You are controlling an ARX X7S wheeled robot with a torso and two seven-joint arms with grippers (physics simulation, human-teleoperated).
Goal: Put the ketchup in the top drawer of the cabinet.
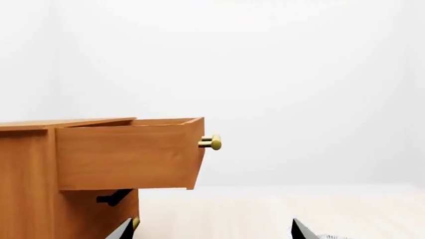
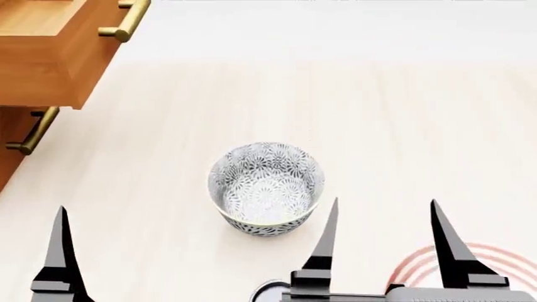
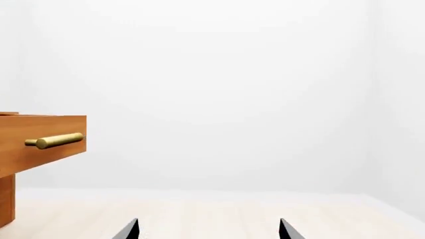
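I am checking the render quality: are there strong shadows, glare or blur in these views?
Head view: even light, sharp, only a faint shadow under the bowl. Left wrist view: the top drawer is crisp, its underside darker. Right wrist view: pale backdrop nearly washed out, no glare on the brass handle.

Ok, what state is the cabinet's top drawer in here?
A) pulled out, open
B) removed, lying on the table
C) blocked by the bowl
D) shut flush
A: the top drawer juts out from the cabinet, overhanging the lower drawer's handle; the bowl stands apart.
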